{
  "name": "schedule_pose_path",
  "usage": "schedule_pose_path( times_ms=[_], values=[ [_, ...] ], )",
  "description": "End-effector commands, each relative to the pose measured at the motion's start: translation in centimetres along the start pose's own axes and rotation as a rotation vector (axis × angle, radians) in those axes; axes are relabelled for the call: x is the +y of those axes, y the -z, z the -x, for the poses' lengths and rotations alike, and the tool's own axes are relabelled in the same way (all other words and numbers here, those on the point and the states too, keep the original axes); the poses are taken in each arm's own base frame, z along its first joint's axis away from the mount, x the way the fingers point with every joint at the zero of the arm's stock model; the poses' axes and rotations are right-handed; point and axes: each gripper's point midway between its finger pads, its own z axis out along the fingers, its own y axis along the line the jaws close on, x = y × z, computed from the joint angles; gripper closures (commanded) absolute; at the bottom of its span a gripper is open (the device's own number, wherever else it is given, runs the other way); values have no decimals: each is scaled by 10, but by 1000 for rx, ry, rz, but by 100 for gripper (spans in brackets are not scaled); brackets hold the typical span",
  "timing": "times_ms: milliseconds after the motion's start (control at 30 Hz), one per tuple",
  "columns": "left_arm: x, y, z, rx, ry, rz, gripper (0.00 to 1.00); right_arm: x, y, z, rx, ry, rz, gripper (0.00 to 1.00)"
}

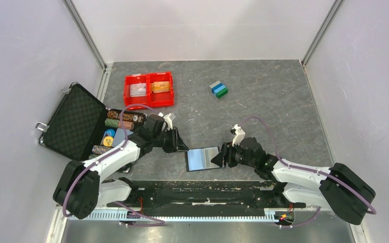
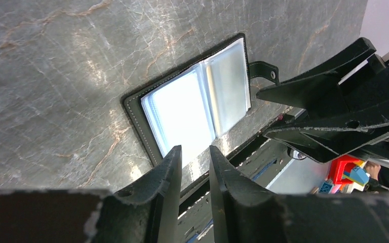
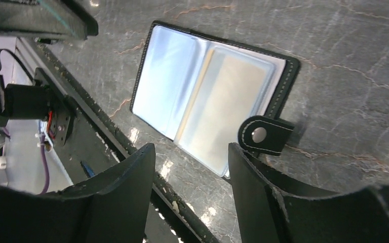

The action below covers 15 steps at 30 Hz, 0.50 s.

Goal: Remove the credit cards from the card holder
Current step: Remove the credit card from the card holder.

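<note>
Left hand point(image 1: 182, 146), fingers narrowly parted, and right hand point(image 1: 220, 158), spread, flank the open holder point(image 1: 202, 158) near the surface's point(image 1: 278, 101) near edge. Tray point(image 1: 149, 104) and case point(image 1: 73, 121) sit close together, the blocks well apart.

Holder point(image 1: 202, 158): we see it lying open and flat on the table, near the front edge, with black stitched edges and glossy clear sleeves.
Tab point(image 3: 263, 135): unsnapped, at its right edge.
Orange cards point(image 1: 161, 86): in the tray's point(image 1: 149, 104) right compartment.
Grey cards point(image 1: 138, 90): in the left compartment.
</note>
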Motion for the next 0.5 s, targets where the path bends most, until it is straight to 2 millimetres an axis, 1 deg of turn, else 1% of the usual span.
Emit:
schedule_pose_path(
  times_ms=[0, 133, 200, 333, 467],
  values=[
    [-10, -11, 0, -8, 9, -60, 68, -2, -6, 15, -65, -9, -32, 42],
    [-4, -19, -9, 8, 26, -51, 69, -4, -8, 15, -61, -21, -40, 43],
    [4, -23, -12, 11, 40, -24, 71, -4, -10, 14, -59, -29, -39, 44],
    [18, -31, -20, 36, 51, 23, 72, -1, -13, 9, -40, -46, -15, 44],
    [28, -36, -28, 61, 56, 57, 73, -6, -15, 2, -19, -60, -26, 46]
  ],
)
